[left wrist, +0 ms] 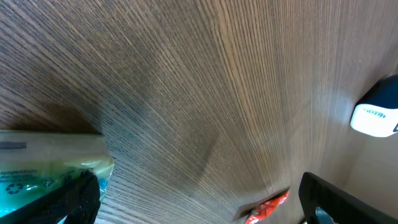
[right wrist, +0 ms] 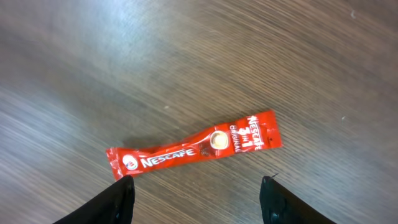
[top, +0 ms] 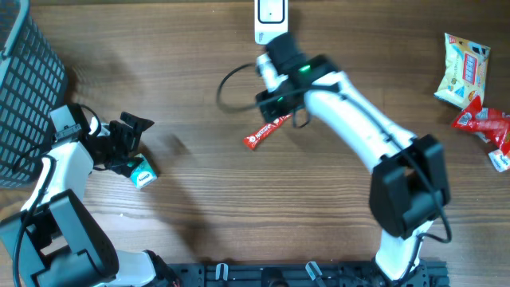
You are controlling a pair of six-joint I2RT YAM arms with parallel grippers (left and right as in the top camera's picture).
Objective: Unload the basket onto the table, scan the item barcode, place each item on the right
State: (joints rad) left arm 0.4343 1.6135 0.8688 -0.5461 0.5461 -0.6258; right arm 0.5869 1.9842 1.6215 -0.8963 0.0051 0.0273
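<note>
Closest to the right wrist lens are the two black fingers (right wrist: 119, 202) of the right gripper (right wrist: 196, 183), standing well apart with nothing between them; it holds nothing. Just beyond their tips the red Nescafé sachet (right wrist: 196, 146) lies flat on the wooden table (right wrist: 298, 56), brand side up and slanting across the gap. No barcode shows on this face, so it is probably underneath.

The step in hand looks to me like taking up the sachet for the scanner (top: 271, 16). To do it well I would come straight down until the pads meet the wood, since the sachet is thin and limp and a high pinch would miss it. I would then close across its narrow width near the middle. The lift then needs a turn of the wrist, so the hidden face looks at the scanner with the fingers clear of the code.

Only the overhead view gives the layout: the sachet under the right wrist, the scanner near it at the table's far edge, a basket (top: 28, 88) at the left, snack bags (top: 462, 72) far right, and the left gripper (top: 127, 143) at a green packet (top: 144, 176). The left wrist view adds that its jaws are fully spread, with the packet beside one finger and not pinched
</note>
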